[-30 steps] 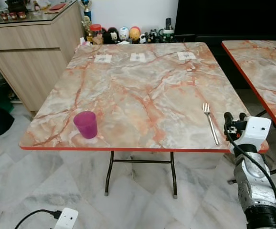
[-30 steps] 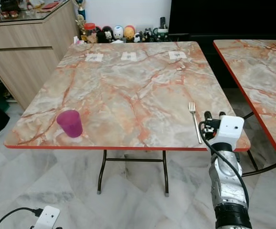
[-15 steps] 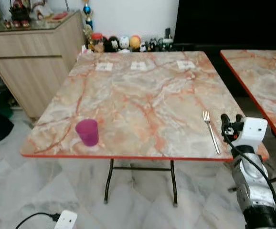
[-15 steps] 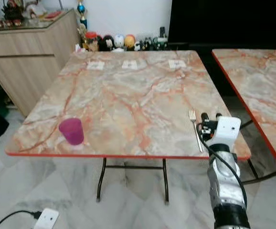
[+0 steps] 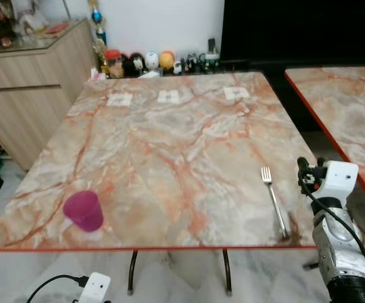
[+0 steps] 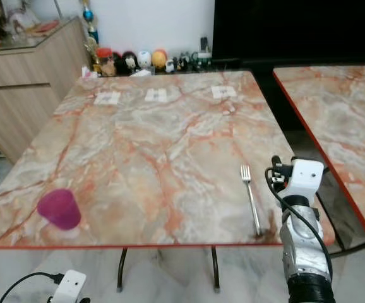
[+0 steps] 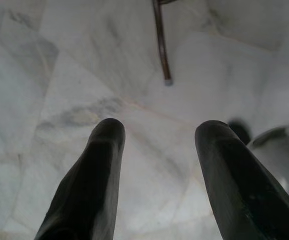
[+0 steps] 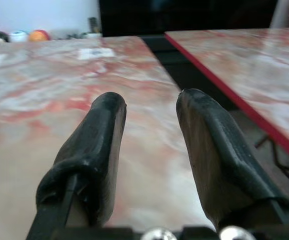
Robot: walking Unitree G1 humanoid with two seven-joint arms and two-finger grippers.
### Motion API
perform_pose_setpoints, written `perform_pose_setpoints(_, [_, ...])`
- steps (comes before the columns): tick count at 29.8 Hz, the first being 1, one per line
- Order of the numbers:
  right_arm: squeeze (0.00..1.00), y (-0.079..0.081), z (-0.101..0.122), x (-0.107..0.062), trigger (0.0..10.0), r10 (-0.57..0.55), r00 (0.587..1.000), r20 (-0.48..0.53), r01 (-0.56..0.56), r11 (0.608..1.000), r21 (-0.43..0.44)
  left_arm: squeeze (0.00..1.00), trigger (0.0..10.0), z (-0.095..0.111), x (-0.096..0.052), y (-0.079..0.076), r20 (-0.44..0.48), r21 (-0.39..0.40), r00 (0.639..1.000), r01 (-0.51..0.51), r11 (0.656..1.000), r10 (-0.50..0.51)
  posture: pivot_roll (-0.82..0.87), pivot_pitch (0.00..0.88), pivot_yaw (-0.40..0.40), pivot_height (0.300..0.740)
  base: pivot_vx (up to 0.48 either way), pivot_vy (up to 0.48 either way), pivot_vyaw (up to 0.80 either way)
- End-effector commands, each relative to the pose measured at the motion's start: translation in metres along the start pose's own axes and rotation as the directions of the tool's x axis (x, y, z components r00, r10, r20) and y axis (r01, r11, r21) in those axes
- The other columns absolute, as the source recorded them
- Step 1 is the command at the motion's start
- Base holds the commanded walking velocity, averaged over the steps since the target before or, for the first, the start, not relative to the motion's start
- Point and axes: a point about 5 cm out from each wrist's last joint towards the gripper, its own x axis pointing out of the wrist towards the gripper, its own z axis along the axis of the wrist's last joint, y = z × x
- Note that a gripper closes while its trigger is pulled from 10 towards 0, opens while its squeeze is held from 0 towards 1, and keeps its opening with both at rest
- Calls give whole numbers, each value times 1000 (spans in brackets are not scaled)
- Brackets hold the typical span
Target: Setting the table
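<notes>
A silver fork (image 5: 275,201) lies on the marble table (image 5: 170,145) near its front right corner, tines pointing away from me. A purple cup (image 5: 83,211) stands near the front left edge. My right gripper (image 5: 310,169) hovers just right of the fork, at the table's right edge, open with nothing between its fingers (image 8: 102,145). My left gripper (image 7: 157,132) hangs open over the floor, holding nothing.
A second marble table (image 5: 340,101) stands close on the right, with a narrow gap between. Small figurines (image 5: 144,62) line the far edge, and three paper cards (image 5: 170,96) lie near it. A wooden cabinet (image 5: 24,82) is at the left. The white casing of my left gripper is above the floor.
The camera has come closer and shifted, so the table sits lower and nearer in view. The fork and cup rest where they were. My right gripper stays beside the fork.
</notes>
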Motion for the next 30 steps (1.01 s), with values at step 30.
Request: perform_pose_setpoints(30, [0,40,-20,-27,10000,67,971,-228,-30,986,162,0,10000,-20,-5,0,-72,8,997,2,1000,-2,45,0,17,740,0,0,0])
